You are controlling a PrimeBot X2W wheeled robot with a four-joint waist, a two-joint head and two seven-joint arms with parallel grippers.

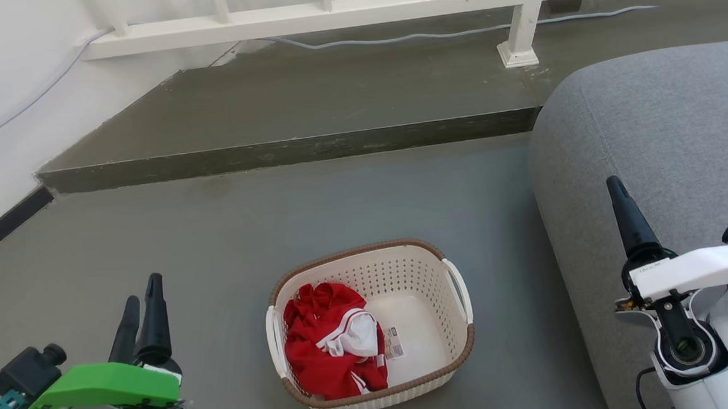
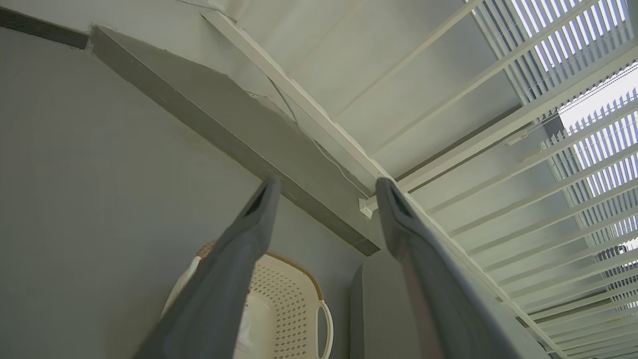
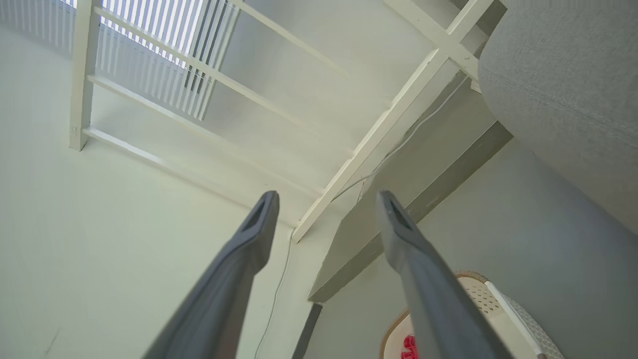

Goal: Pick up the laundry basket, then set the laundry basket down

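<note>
Jaws wide on both sides: the left gripper [image 2: 327, 183] has its two long dark fingers spread with nothing between them, and the right gripper [image 3: 326, 195] matches it, fingers parted and gripping nothing. Down on the grey floor [image 1: 214, 239] sits the cream-white perforated plastic laundry basket [image 1: 400, 273] with its brown woven-look rim, upright, between the two arms. A white handle shows on each short side. Inside, a crumpled red and white garment [image 1: 331, 345] fills the left half against the left wall, and a small label [image 1: 393, 343] lies just right of it on the bare bottom. The left gripper hovers well apart from the basket at the near left; the right one hangs at the near right, seen against the rounded grey fabric sofa [image 1: 664, 148]. Beyond the basket a dark raised step [image 1: 301, 107] runs across, with a white railing [image 1: 327, 11] at the far side.
</note>
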